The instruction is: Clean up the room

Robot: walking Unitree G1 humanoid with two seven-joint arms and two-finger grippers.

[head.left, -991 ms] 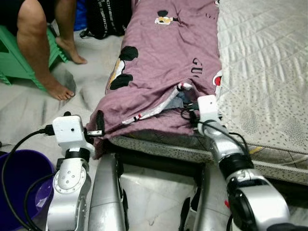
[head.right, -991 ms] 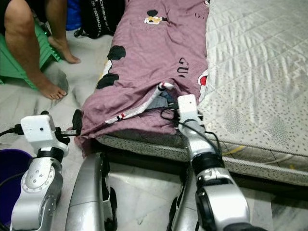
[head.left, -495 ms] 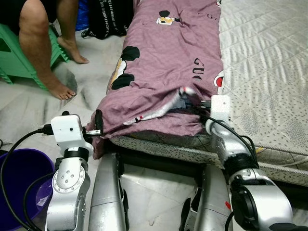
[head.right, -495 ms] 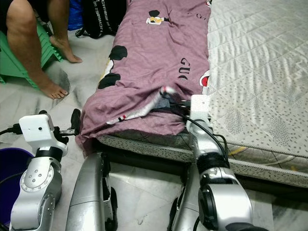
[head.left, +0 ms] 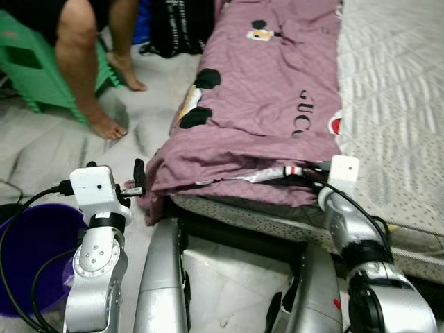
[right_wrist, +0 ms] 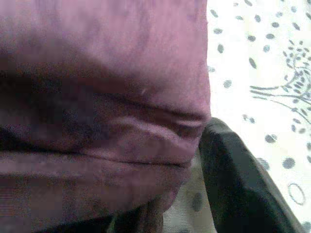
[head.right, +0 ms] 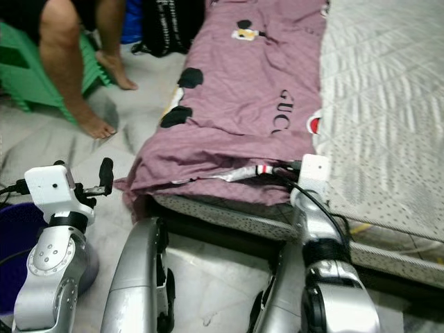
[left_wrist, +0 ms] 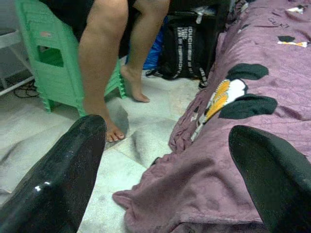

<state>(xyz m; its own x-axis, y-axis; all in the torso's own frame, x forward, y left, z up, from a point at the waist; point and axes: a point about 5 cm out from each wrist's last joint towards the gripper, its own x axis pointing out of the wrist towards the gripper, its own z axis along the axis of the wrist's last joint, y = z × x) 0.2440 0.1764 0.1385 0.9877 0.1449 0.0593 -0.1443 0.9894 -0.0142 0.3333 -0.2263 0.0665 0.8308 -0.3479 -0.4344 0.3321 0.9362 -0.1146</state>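
Observation:
A mauve blanket with cartoon prints lies along the left side of the mattress, and its near end droops over the mattress edge. My right gripper is pushed into the fold at that near edge, beside a striped hem, and is open around the blanket. The right wrist view has mauve cloth pressed against one black finger. My left gripper hovers open just left of the blanket's hanging corner, holding nothing.
A person sits on a green stool at the far left, bare feet on the pale floor. A black backpack leans by the bed's far end. A purple bucket stands beside my left arm.
The camera has shifted, so the scene sits further right. My right gripper has drawn back towards the mattress edge with the hem, and the blanket's open fold has flattened. The left gripper moved a little at the same height.

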